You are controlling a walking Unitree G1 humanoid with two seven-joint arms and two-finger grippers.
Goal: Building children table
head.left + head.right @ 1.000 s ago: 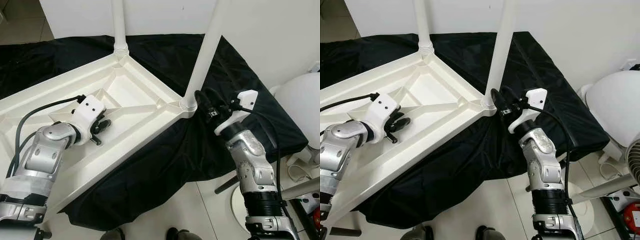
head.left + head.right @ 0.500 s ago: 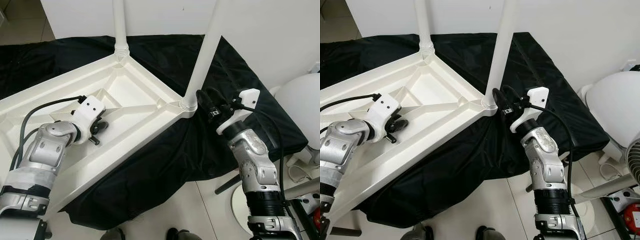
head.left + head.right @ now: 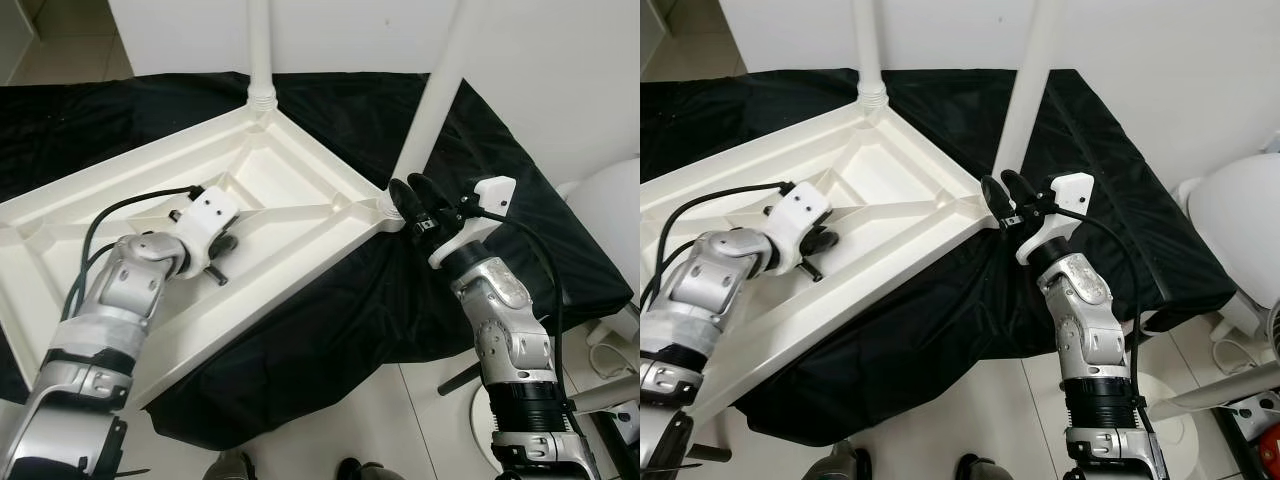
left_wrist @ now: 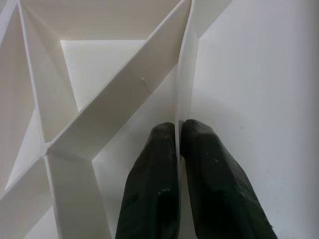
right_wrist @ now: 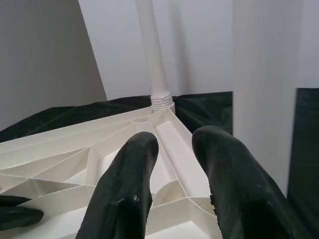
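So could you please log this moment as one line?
tabletop upside down | left tool pinching rib | right tool open at near leg

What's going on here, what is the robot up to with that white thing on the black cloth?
The robot is assembling a white plastic table top that lies upside down on a black cloth. Two white legs stand in its corners: the far leg and the near leg. The left gripper is shut on a thin rib of the underside. The right gripper is open at the base of the near leg, not yet closed on it.
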